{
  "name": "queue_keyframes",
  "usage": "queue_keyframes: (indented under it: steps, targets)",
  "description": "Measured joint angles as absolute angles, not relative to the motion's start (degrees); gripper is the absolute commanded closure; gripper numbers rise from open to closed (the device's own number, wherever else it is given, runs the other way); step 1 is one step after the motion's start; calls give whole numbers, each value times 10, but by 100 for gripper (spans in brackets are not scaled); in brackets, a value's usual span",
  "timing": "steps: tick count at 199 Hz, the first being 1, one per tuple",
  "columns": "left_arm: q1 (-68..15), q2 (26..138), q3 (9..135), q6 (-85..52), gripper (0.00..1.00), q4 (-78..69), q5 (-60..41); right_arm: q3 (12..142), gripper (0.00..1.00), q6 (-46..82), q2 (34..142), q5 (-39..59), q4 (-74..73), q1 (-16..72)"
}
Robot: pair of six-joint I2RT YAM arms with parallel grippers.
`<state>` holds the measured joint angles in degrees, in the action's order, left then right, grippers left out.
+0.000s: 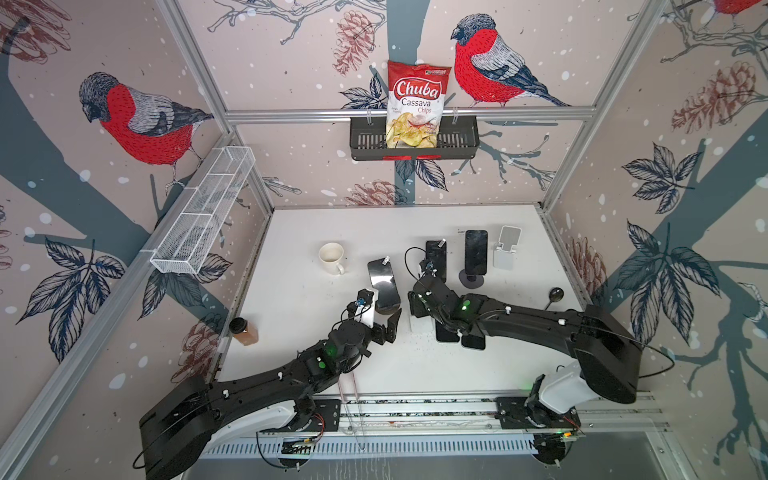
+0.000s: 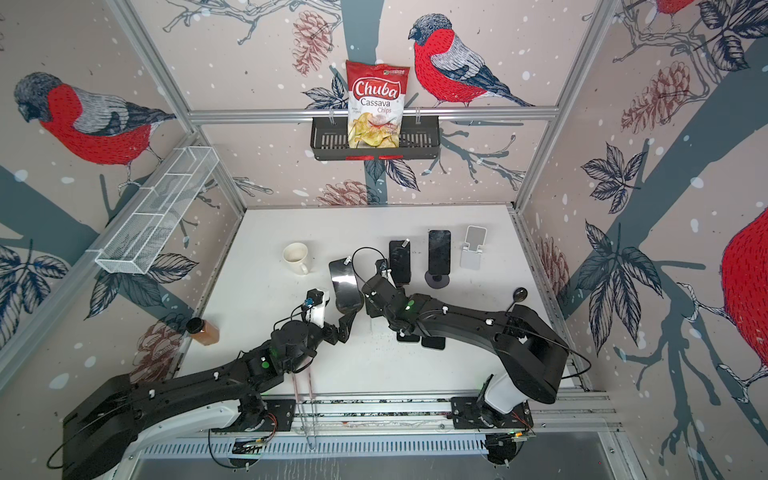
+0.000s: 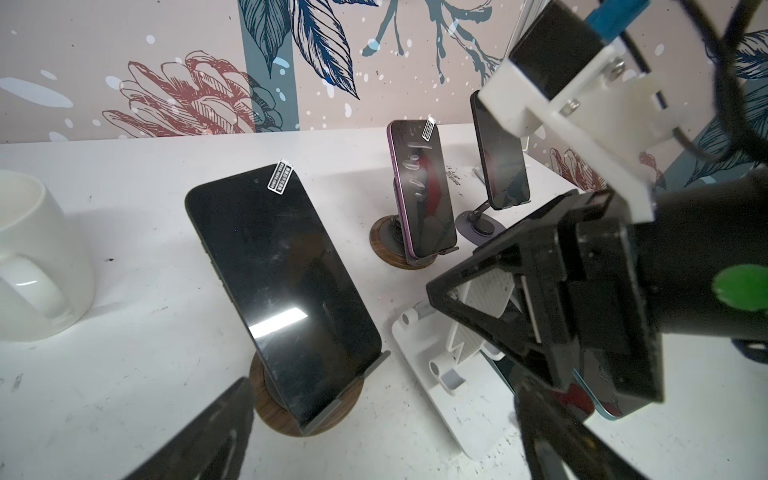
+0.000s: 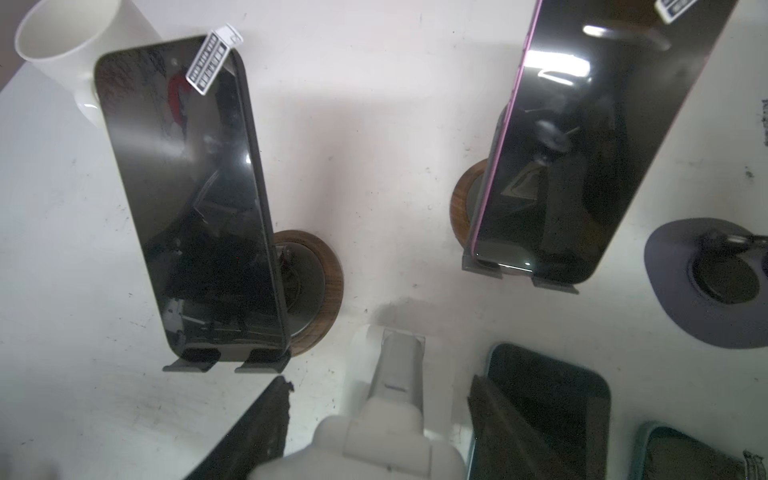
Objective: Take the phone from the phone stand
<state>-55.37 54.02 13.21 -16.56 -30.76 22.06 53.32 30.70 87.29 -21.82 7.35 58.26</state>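
Phone (image 1: 382, 286) at twelve o'clock from the spread left fingers (image 3: 216, 432) sits unlifted on its wooden stand (image 4: 328, 286); right fingers (image 4: 257, 428) clamp a white stand (image 4: 399, 374).

left gripper (image 1: 388, 327) spread wide just beside the white stand (image 3: 428, 374); right gripper (image 4: 378, 384) clamped around its upright.

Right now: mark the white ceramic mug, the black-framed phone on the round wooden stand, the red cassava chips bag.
white ceramic mug (image 1: 331, 267): in a top view, outer wall.
black-framed phone (image 3: 282, 286): left wrist view, screen centre.
red cassava chips bag (image 1: 417, 89): in a top view, logo panel.
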Motion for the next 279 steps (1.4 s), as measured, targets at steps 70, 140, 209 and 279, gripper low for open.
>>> queue_keyframes:
  steps: [70, 140, 209, 279]
  targets:
    - [-554, 569, 141, -165, 4, -317, 209, 510, 40, 299, 805, -213, 84, 543]
    - [-554, 610, 150, -161, 4, -359, 193, 460, 40, 300, 692, -216, 127, 474]
    - [-554, 626, 161, -159, 4, -387, 167, 414, 40, 303, 624, -216, 166, 372]
    - [-554, 635, 165, -146, 4, -394, 167, 402, 39, 282, 605, -215, 187, 273]
